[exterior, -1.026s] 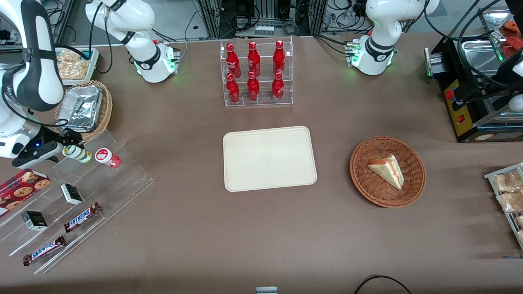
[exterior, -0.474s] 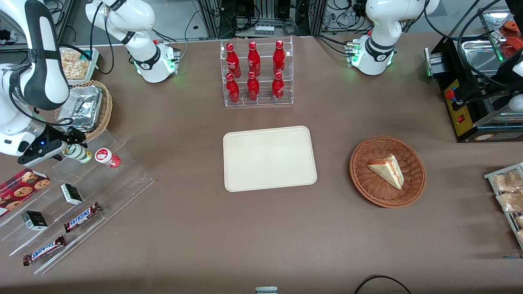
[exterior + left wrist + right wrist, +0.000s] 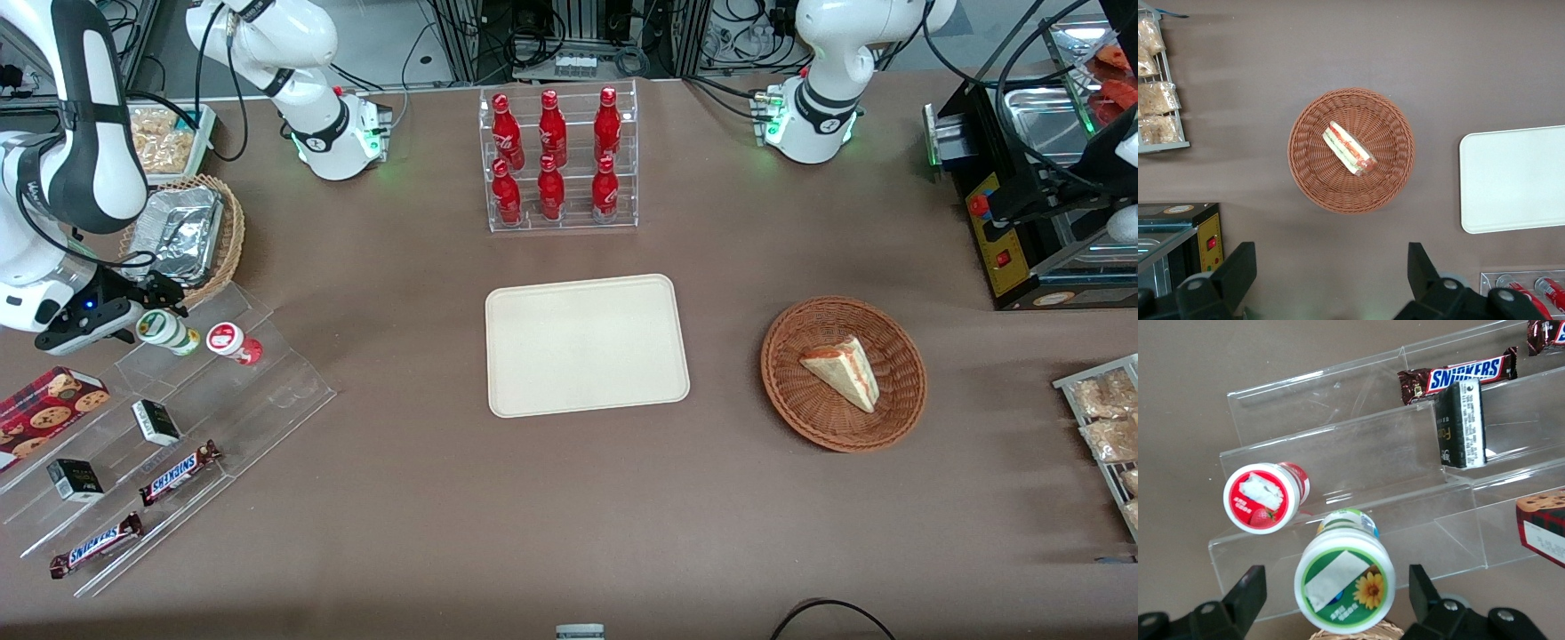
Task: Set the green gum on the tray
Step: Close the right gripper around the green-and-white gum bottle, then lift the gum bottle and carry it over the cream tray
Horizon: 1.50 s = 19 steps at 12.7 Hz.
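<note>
My gripper [image 3: 1337, 607] is open, one finger on each side of the green gum [image 3: 1345, 581], which stands on the clear stepped rack [image 3: 1358, 463]; just beside it stands the red gum [image 3: 1262, 497]; a nearer step holds a bar reading "SNICKERS" [image 3: 1457, 375]; the tray [image 3: 587, 345] lies well apart.

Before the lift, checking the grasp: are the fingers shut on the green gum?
Open. The gripper fingers straddle the green gum, with gaps either side.
</note>
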### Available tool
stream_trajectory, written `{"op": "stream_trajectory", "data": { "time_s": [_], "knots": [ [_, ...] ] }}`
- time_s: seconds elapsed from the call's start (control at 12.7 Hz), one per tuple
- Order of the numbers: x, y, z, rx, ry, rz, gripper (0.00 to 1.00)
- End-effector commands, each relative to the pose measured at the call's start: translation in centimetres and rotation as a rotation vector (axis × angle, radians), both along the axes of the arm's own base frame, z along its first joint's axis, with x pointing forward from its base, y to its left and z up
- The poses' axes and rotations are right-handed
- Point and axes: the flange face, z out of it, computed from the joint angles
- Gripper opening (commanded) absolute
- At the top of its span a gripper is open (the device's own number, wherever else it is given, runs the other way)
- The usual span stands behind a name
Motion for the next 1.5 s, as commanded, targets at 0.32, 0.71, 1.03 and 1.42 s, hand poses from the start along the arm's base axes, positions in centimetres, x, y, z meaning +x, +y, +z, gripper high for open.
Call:
{"op": "stream_trajectory", "data": {
  "time_s": [0.32,0.71,1.03,1.42],
  "knots": [
    [-0.3,0.2,0.5,0.006,-0.03,0.006,0.0],
    [1.1,0.9,5.9,0.031,0.031,0.022,0.0],
    [3.3,9.4,13.5,0.041,0.126,-0.014,0.0],
    [3.8,28.9,14.8,0.006,0.143,-0.233,0.0]
  ]
}}
